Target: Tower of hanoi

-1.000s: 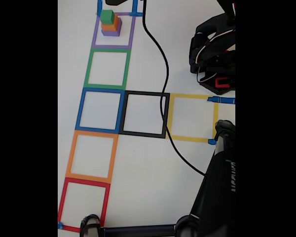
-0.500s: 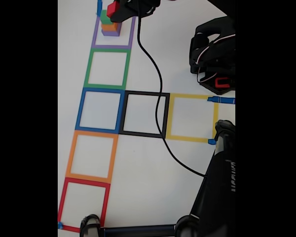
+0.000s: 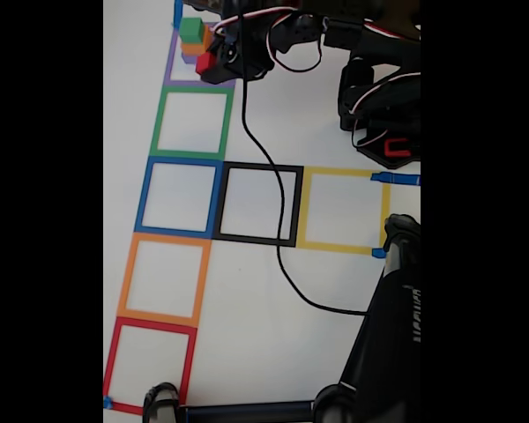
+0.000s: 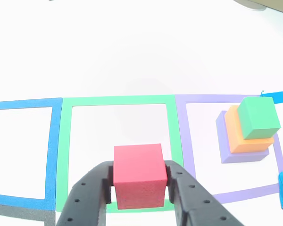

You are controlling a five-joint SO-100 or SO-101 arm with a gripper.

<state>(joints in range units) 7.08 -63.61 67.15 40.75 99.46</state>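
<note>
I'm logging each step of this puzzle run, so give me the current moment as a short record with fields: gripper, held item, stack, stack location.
gripper: gripper shut on the red cube
held item: red cube, seen over the green tape square
stack: green cube on orange cube on purple cube
stack location: inside the purple tape square
surface: white table

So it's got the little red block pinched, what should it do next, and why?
Probably lower the red cube into the green tape square. The gripper holds it over that outline, and the remaining stack, the green cube topmost, stays in the purple square.
</note>
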